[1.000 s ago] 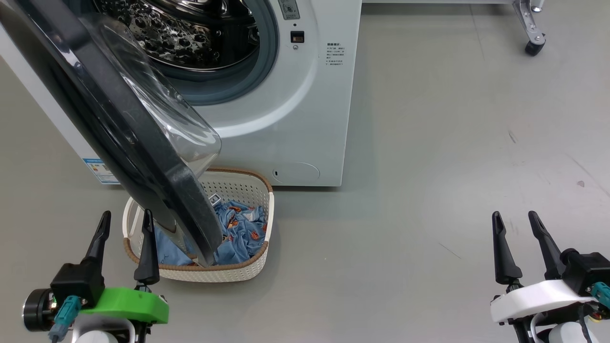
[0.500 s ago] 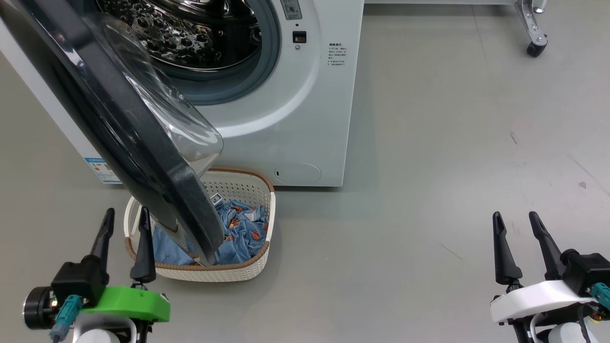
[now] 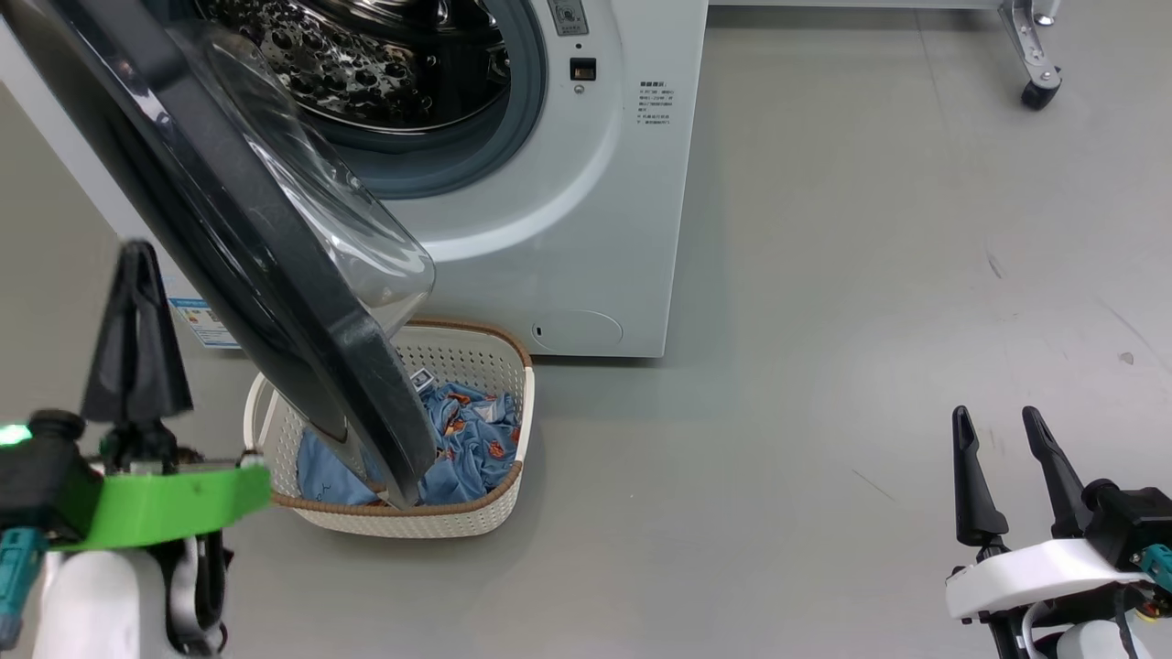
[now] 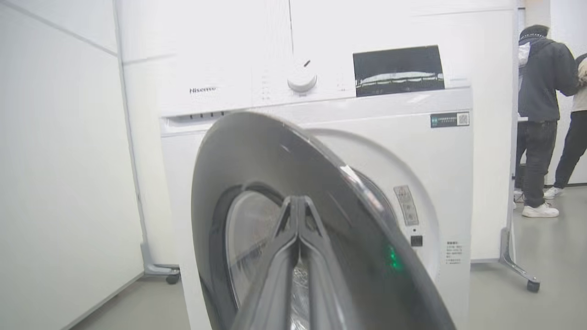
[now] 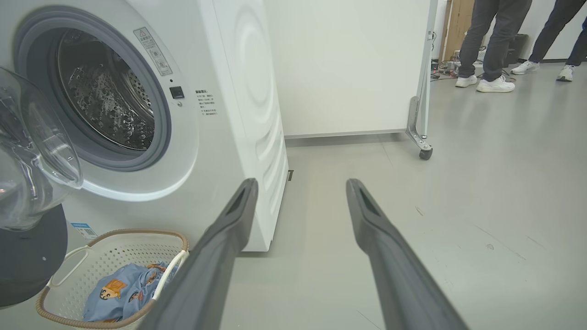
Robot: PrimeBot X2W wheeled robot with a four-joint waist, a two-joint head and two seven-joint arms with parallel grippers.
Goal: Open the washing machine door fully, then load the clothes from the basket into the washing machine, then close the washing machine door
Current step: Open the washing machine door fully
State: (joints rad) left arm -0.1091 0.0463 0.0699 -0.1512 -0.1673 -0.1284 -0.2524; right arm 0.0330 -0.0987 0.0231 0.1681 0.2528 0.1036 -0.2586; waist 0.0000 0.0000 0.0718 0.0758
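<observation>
1. Hanging part-open, the washing machine door (image 3: 220, 238) leans over the basket (image 3: 458, 526), lower rim edge crossing its mouth; bare grey floor (image 3: 824, 320) open at right.
2. Left gripper (image 3: 137, 252): fingers pressed together, empty, beside door's outer face. Right gripper (image 3: 994, 416): fingers apart, empty, well clear of the washing machine (image 3: 568, 229).
3. Left wrist view gives us the door's glossy outer face; head view, its clear bulging glass (image 3: 366, 247).
4. Clothes (image 3: 467, 439): crumpled blue fabric w/ orange prints, in the perforated basket.

Holds the left gripper (image 3: 137, 252) raised at eight o'clock, both fingers pressed together, tips pointing to twelve. Holds the right gripper (image 3: 993, 416) low at four o'clock, fingers spread apart, likewise pointing to twelve.
</observation>
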